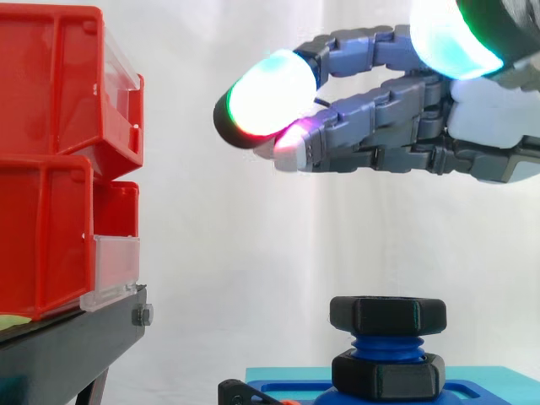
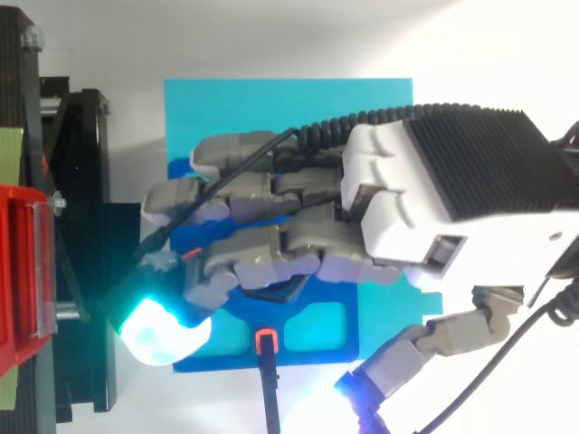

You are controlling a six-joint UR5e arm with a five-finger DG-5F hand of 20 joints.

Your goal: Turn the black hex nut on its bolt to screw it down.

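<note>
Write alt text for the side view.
The robot hand, fingers open and level, hovers above a black hex nut at the top of a blue threaded bolt, with a second black nut beneath it. Red bins stand at left.

The side camera sits close, about level with the work, and looks across it: red bins (image 1: pixel 51 160) at the left edge, the hand (image 1: pixel 396 135) entering from the right above the blue base (image 1: pixel 472 375). The top camera looks straight down from close above. Both views share the hand, blue base and red bins.
</note>
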